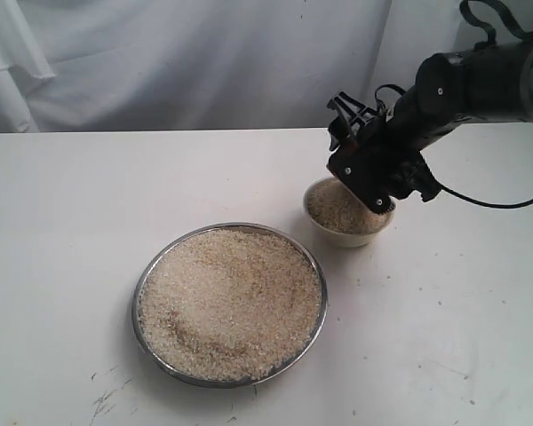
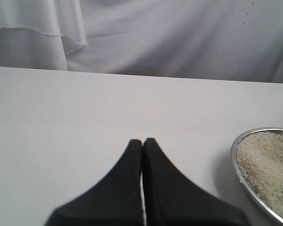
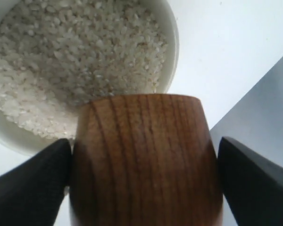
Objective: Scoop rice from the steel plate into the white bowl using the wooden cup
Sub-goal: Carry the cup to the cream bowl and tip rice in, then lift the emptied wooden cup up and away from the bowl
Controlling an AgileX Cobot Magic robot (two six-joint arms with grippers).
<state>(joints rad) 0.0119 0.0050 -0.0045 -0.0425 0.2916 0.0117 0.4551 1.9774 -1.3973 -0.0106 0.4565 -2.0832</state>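
Note:
The steel plate (image 1: 140, 293) lies at the front centre, heaped with rice (image 1: 231, 297). Behind and to its right stands the white bowl (image 1: 338, 238), holding rice (image 1: 342, 213). My right gripper (image 1: 373, 191) hangs over the bowl's far rim. In the right wrist view this gripper (image 3: 144, 143) is shut on the wooden cup (image 3: 141, 160), which is tipped with its mouth towards the bowl (image 3: 172, 37) and the rice (image 3: 75, 52) inside. The exterior view hides the cup behind the gripper. My left gripper (image 2: 142, 141) is shut and empty above bare table, with the plate's rim (image 2: 236, 160) off to its side.
The white table (image 1: 71, 222) has scuff marks near its front edge. A pale curtain (image 1: 160, 62) closes off the back. A black cable (image 1: 497, 202) loops from the right arm over the table's right side.

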